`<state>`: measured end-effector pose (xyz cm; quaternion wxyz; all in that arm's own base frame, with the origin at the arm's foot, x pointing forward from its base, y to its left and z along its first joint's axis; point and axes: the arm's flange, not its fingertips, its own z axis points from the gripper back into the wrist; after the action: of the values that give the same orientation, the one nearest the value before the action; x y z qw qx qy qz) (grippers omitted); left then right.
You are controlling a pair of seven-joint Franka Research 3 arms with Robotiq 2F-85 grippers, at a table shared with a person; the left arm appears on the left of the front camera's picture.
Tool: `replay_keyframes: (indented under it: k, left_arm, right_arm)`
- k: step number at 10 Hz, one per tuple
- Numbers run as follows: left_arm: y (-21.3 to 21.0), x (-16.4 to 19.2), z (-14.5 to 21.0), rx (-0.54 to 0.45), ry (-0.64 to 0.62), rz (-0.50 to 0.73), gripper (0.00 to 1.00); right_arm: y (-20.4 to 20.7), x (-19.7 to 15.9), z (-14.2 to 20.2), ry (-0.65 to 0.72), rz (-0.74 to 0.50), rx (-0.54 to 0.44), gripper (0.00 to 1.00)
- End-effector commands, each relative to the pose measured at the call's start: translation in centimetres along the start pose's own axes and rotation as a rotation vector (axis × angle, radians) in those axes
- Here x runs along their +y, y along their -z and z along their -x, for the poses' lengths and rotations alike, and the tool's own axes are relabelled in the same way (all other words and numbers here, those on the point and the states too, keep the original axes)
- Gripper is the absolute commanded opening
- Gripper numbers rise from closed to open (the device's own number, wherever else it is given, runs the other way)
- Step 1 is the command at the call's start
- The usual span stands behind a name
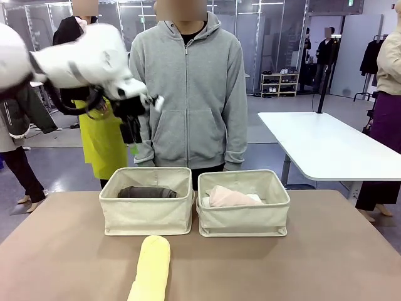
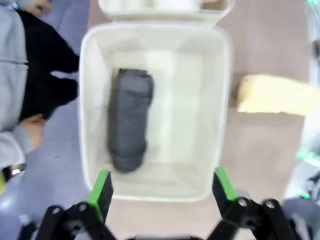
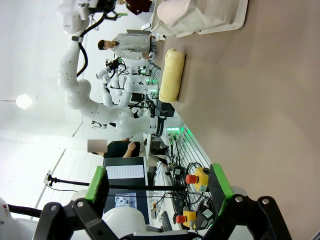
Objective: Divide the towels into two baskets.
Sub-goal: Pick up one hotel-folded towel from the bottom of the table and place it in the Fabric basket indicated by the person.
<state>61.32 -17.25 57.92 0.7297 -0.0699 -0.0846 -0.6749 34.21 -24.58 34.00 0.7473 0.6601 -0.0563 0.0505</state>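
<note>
My left gripper hangs open in the air above the left basket, nothing between its fingers. A dark grey towel lies rolled inside that basket, toward its far side. The right basket holds a pale pink towel and a white towel. A pale yellow towel lies on the table in front of the left basket, also visible as a yellow towel and a yellow roll. My right gripper stands open and empty, well away from the yellow roll.
A person in a grey hoodie stands just behind the baskets, one hand near the left basket's far wall. The brown table has free room to the right and left of the yellow towel. A white table stands farther off.
</note>
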Motion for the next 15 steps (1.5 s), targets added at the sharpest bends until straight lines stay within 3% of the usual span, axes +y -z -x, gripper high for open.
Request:
replay_keyframes:
  k: [1,3,6,8,10,13,14,15]
  left_arm:
    - [-2.1,-5.1,6.3,-0.213,-0.201,0.020,1.00]
    - [-3.7,-9.7,15.1,-0.420,-0.414,0.107,1.00]
    - [-1.6,-16.0,26.0,-0.550,-0.693,0.172,1.00]
    - [1.6,-20.2,35.1,-0.774,-0.872,0.206,1.00]
    - [3.9,-23.7,40.2,-0.807,-1.020,0.327,1.00]
    - [5.0,-28.0,45.9,-0.819,-1.152,0.366,1.00]
    - [4.9,-28.6,46.9,-0.871,-1.141,0.371,1.00]
    - [5.1,-28.5,47.8,-0.829,-1.184,0.382,1.00]
  right_arm:
    - [0.1,0.2,0.3,-0.020,0.001,0.012,1.00]
    - [0.1,0.2,0.3,-0.020,0.001,0.012,1.00]
    - [0.1,0.2,0.3,-0.020,0.001,0.012,1.00]
    - [0.1,0.2,0.3,-0.020,0.001,0.012,1.00]
    - [0.1,0.2,0.3,-0.020,0.001,0.012,1.00]
    - [0.1,0.2,0.3,-0.020,0.001,0.012,1.00]
    - [0.1,0.2,0.3,-0.020,0.001,0.012,1.00]
    - [0.1,0.2,0.3,-0.020,0.001,0.012,1.00]
